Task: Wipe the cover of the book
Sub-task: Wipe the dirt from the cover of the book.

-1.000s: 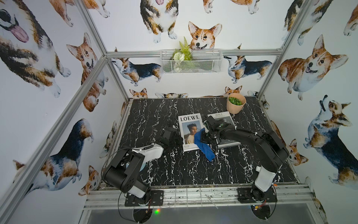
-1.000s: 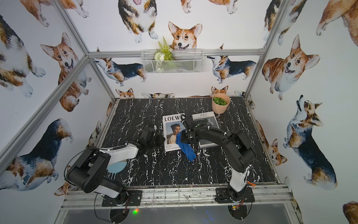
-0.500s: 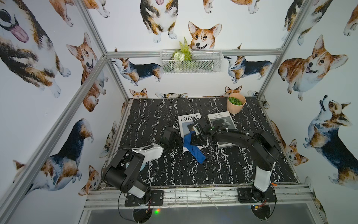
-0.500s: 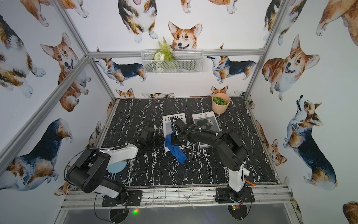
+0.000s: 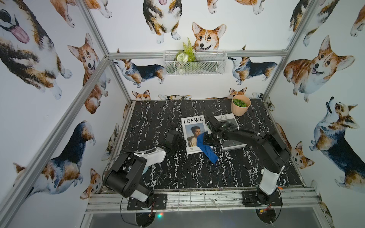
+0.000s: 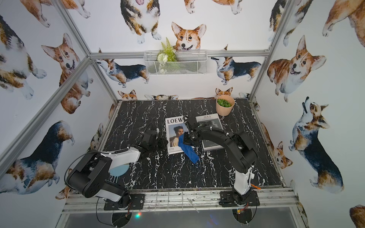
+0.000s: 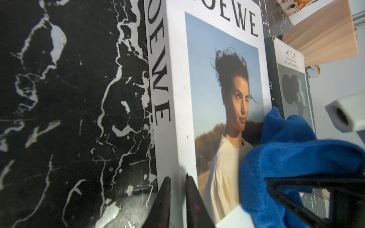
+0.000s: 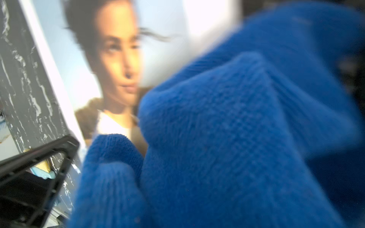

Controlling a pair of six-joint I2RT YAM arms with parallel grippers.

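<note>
Back across the book [image 5: 192, 126] the blue cloth [image 5: 207, 151] has been dragged, pinched tight by the right tool [image 5: 206, 138]. The left tool [image 5: 180, 141] is shut beside the book, laid on the table [image 5: 158, 118]. More wiping seems needed.

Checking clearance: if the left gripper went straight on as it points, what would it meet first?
Likely the LOEWE book, its spine side just ahead of the left gripper; depth is unclear.
</note>
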